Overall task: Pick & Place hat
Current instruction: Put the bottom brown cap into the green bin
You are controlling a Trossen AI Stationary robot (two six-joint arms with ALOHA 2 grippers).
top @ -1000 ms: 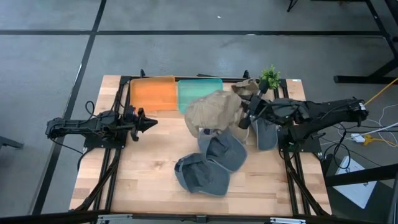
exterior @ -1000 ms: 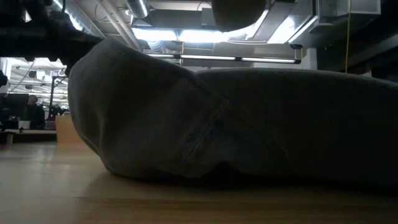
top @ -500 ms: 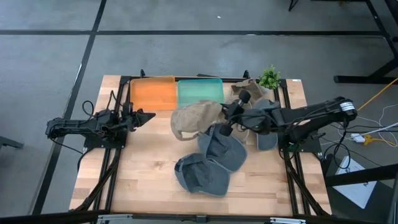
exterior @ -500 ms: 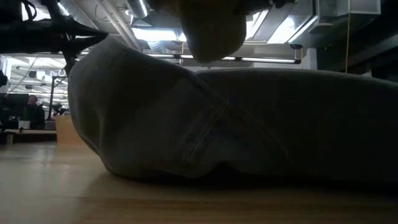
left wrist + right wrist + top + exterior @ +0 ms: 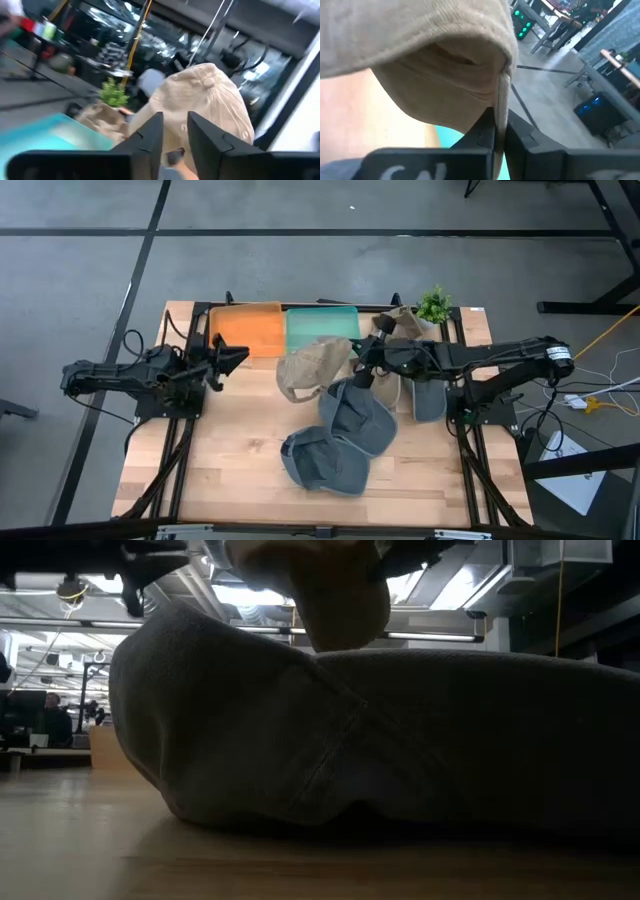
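A tan hat hangs in the air over the middle of the table, with my right gripper shut on it; the low view shows the tan hat above a grey hat. My left gripper is open and points at the tan hat from the table's left, well short of it. Two grey hats lie overlapping on the table, the farther one partly under the tan hat. My right gripper pinches the tan hat's thin rim edge between its two fingers, which come nearly level from the table's right side. The hat's crown bulges away from the fingers toward the table's left. The hat is lifted clear of the grey hats and the table.
An orange tray and a teal tray sit at the far edge. Another tan hat and a small plant are at the far right. A third grey hat lies under my right arm. Bare wood shows at the near left.
My right gripper has carried the tan hat toward the table's left and a little down; the hat now hangs narrower, past the grey hat's far edge. My left gripper has risen, rolled slightly and opened.
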